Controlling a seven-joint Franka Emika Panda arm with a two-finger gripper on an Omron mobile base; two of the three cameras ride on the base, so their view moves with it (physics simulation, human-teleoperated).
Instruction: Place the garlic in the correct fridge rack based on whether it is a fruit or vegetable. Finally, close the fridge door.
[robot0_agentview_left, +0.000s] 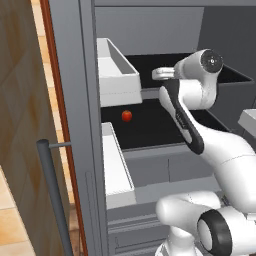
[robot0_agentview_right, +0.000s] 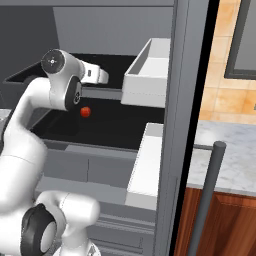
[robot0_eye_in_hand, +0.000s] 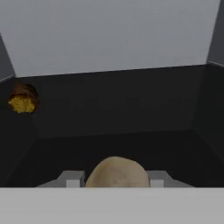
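Garlic (robot0_eye_in_hand: 116, 172) sits between the two fingertips (robot0_eye_in_hand: 72, 179) of the hand (robot0_eye_in_hand: 114, 180), which is clenched on it; in the hand view the tan lump bulges up between the grey tips, with the black floor of the fridge rack (robot0_eye_in_hand: 122, 109) spreading out beyond it toward the grey back wall (robot0_eye_in_hand: 113, 35). Far to the left on that rack, against the side wall, lies a small orange-brown lump (robot0_eye_in_hand: 22, 99), well apart from the garlic.

In the left base view the white arm (robot0_agentview_left: 200, 90) reaches into the open grey fridge at the height of the fridge rack (robot0_agentview_left: 150, 62), the higher of the two black shelves, and the wrist points in over it. On the lower black shelf (robot0_agentview_left: 150, 130) rests a small red round fruit (robot0_agentview_left: 127, 116), below the fridge rack and clear of the arm. A white bin (robot0_agentview_left: 117, 72) stands on the door side beside the fridge rack, and a second white bin (robot0_agentview_left: 117, 167) sits lower, beside the lower shelf. The fridge door (robot0_agentview_left: 75, 125) stands open, its dark bar handle (robot0_agentview_left: 52, 195) toward the camera. The right base view shows the same fruit (robot0_agentview_right: 86, 112) just under the arm's wrist.
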